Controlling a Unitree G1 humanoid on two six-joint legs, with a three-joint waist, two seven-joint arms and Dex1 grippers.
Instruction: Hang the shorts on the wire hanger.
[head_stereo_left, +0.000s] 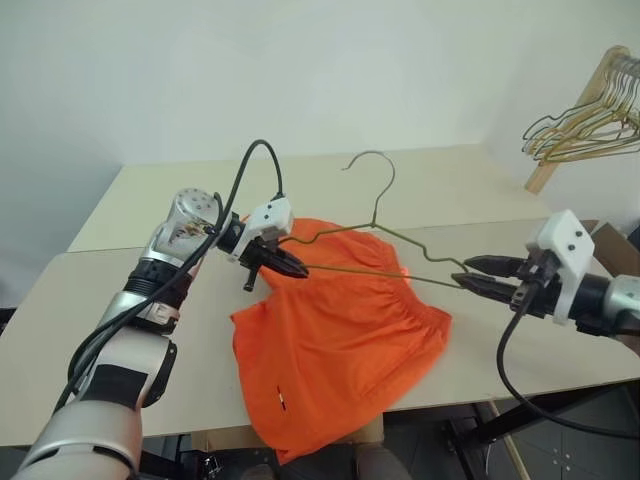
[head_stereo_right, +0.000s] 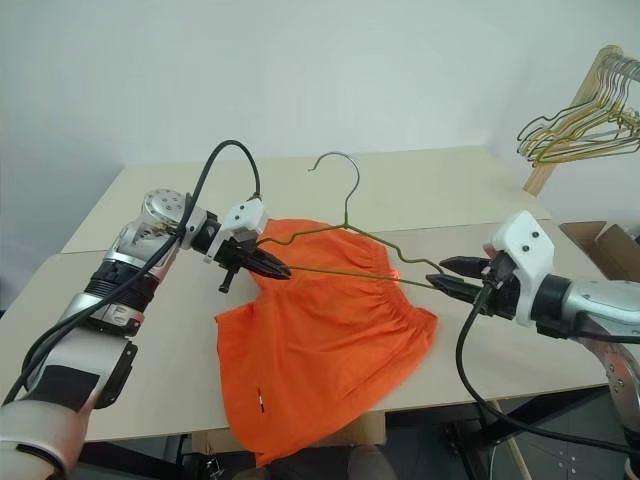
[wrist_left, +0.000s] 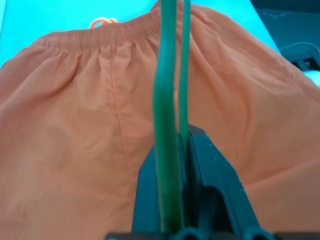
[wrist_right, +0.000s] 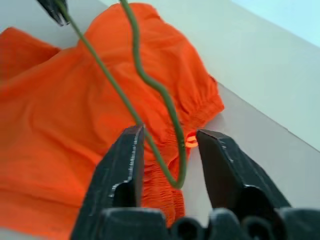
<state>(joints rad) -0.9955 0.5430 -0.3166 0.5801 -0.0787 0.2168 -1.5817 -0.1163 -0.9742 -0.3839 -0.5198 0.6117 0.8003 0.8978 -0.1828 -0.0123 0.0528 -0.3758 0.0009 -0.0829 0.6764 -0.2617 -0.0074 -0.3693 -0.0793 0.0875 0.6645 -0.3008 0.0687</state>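
The wire hanger (head_stereo_left: 385, 235) is held up level over the tabletop (head_stereo_left: 470, 180), hook pointing away from the robot, with the orange shorts (head_stereo_left: 335, 340) spread flat beneath it and one leg drooping over the near edge. The left pincer (head_stereo_left: 290, 265) is clamped on the hanger's left corner, which I take to be what keeps the frame steady in the air. The right pincer (head_stereo_left: 478, 272) sits at the opposite corner with its fingers apart; the wire bend lies between them without being squeezed, so that end looks free, perhaps to be threaded into the shorts.

From the head camera the right fingers look merely close to the wire. The right wrist view makes the gap plain and shows the hanger's corner hovering just over the gathered waistband. The left wrist view shows only the thinner wire strand pinched between the black fingers (wrist_left: 215, 185). A bunch of spare hangers (head_stereo_left: 590, 120) hangs at the far right.
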